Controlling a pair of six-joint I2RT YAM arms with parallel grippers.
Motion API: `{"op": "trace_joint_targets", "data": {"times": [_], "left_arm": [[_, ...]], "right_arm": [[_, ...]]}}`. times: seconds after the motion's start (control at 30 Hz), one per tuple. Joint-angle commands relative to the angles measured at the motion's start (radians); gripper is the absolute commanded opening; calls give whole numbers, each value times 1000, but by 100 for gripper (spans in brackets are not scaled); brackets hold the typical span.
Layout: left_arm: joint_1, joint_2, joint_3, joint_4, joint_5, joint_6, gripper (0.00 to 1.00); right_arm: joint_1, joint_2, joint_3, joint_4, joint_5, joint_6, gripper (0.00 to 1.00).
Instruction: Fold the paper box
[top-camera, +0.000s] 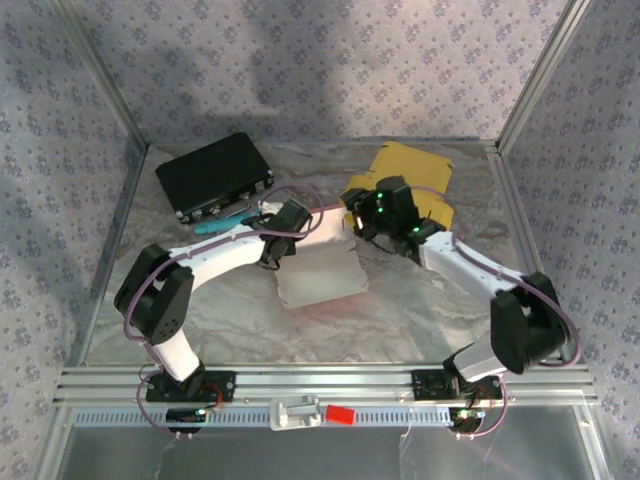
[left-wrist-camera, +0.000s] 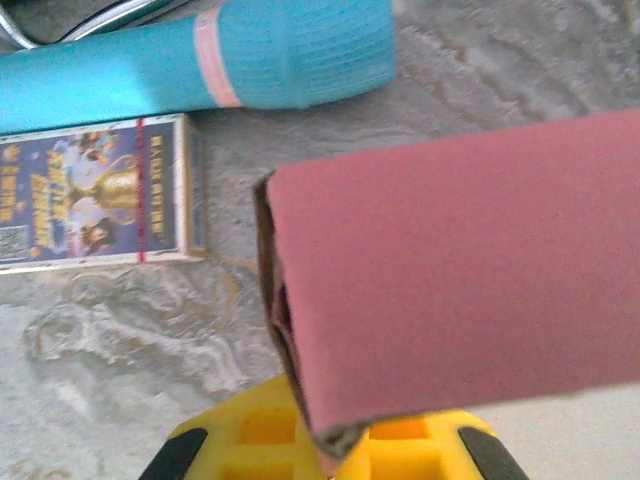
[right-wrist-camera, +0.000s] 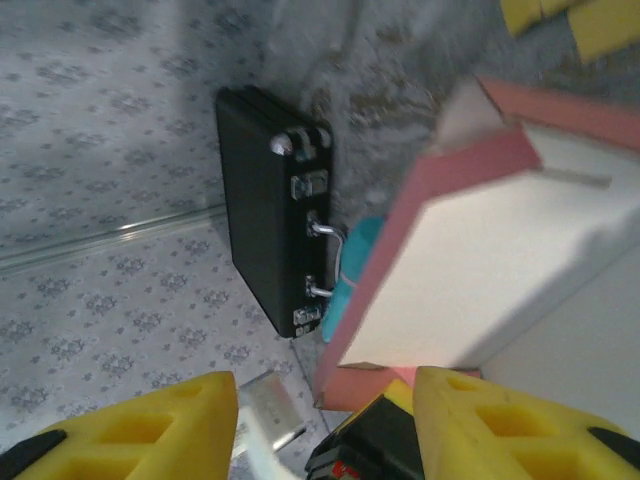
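Slippage looks the main risk: the paper box (top-camera: 322, 272) sits in the middle of the desk (top-camera: 430, 310), one pink flap seemingly pinched in the clenched left jaws, the right jaws released beside it, so an uneven pull could tear the fold.

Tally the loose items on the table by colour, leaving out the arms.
Black: 1, the case
Teal: 1, the roll
Pink: 1, the paper box
Yellow: 1, the yellow piece
Multicoloured print: 1, the printed box
Total: 5
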Motion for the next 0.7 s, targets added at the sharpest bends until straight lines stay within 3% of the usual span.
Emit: {"op": "trace_joint_targets", "data": {"times": [0.0,0.3,0.67], "left_arm": [[20,-36,65,-134,66,64,0],[34,-11,145,-274,159,58,0],[35,-7,162,-271,171,61,0]], "right_arm": [[-38,-34,102,-298,9,-192,53],[-28,227,454,-565,14,-352,53],[-17,414,565,-621,23,-456,51]]}}
